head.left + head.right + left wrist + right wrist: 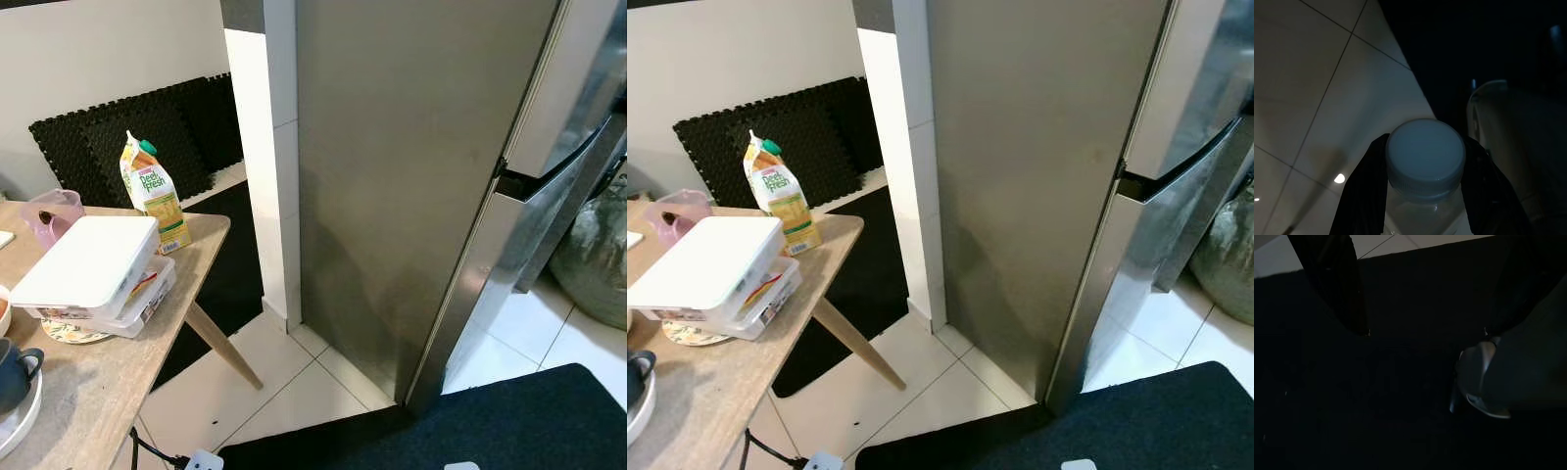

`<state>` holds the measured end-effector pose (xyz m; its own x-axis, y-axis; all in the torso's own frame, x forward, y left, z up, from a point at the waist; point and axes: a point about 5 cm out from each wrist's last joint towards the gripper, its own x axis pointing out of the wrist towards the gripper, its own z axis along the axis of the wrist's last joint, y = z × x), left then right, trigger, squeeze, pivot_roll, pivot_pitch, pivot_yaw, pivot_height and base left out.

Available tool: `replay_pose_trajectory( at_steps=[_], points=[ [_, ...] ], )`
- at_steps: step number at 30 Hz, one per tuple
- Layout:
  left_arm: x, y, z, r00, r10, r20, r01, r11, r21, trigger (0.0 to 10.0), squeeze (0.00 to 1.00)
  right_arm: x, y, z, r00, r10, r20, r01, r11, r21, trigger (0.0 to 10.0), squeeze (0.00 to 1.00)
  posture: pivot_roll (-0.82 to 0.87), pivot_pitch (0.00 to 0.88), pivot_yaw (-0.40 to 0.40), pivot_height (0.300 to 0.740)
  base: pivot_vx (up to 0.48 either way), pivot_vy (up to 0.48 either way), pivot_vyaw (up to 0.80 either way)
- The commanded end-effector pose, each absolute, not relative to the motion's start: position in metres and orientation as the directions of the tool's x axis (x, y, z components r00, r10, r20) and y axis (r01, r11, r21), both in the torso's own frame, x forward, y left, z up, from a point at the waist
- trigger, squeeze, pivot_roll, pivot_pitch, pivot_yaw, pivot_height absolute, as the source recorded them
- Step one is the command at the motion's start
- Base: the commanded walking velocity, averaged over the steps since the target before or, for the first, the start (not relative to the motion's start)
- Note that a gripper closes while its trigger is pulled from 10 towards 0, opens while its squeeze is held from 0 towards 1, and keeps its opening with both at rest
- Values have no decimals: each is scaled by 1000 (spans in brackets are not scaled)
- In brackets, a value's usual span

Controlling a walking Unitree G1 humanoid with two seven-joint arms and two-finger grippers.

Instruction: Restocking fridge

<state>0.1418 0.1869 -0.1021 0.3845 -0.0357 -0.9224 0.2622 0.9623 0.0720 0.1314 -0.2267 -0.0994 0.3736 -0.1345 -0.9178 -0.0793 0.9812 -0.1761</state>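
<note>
Pinched between the two black fingers (pixel 1364 191) of the left end effector (pixel 1425 188) is a clear bottle (pixel 1425 210) with a pale screw cap (pixel 1425 152); the cap faces the wrist camera, so the bottle's long axis runs along the fingers, over white floor tiles (pixel 1312 98) and the edge of a dark mat (pixel 1488 44). The right end effector (pixel 1420 298) hangs in shade above the same mat, fingers spread. Ahead stands the steel fridge (pixel 421 176), its doors closed, a grey-green sack (pixel 593 245) beside it. On the robot's left a wooden bench (pixel 118 362) carries a juice carton (pixel 154 192) standing upright, stacked white lidded containers (pixel 93 269), a pink cup (pixel 51 213) and a dark blue mug (pixel 15 372). Black foam mats (pixel 147 127) lean against the wall behind.
</note>
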Motion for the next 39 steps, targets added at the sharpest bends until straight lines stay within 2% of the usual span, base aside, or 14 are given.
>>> replay_pose_trajectory(
  at_steps=[1, 6, 18, 25, 39],
  points=[
    [146, 189, -100, 411, -19, -911, 232, 969, 84, 10000, 0, 133, -222, -100, 374, -117, -920, -100, 981, -166, 10000, 0, -44, 3, -3, 740, 0, 0, 0],
    [138, 192, -103, 399, -9, -917, 210, 974, 82, 10000, 0, 146, -213, -97, 398, -92, -913, -141, 977, -160, 10000, 0, -14, 7, -15, 740, 0, 0, 0],
    [132, 195, -104, 393, -3, -920, 191, 979, 78, 10000, 0, 149, -206, -98, 393, -70, -917, -203, 966, -161, 10000, 0, -1, 5, -19, 740, 0, 0, 0],
    [142, 190, -101, 411, -28, -911, 230, 970, 74, 10000, 0, 144, -208, -99, 384, -79, -920, -200, 966, -166, 10000, 0, -16, 0, -7, 740, 0, 0, 0],
    [139, 189, -103, 395, -38, -918, 258, 964, 71, 10000, 0, 140, -207, -101, 380, -85, -921, -151, 977, -152, 10000, 0, -27, 4, 9, 740, 0, 0, 0]
  ],
)
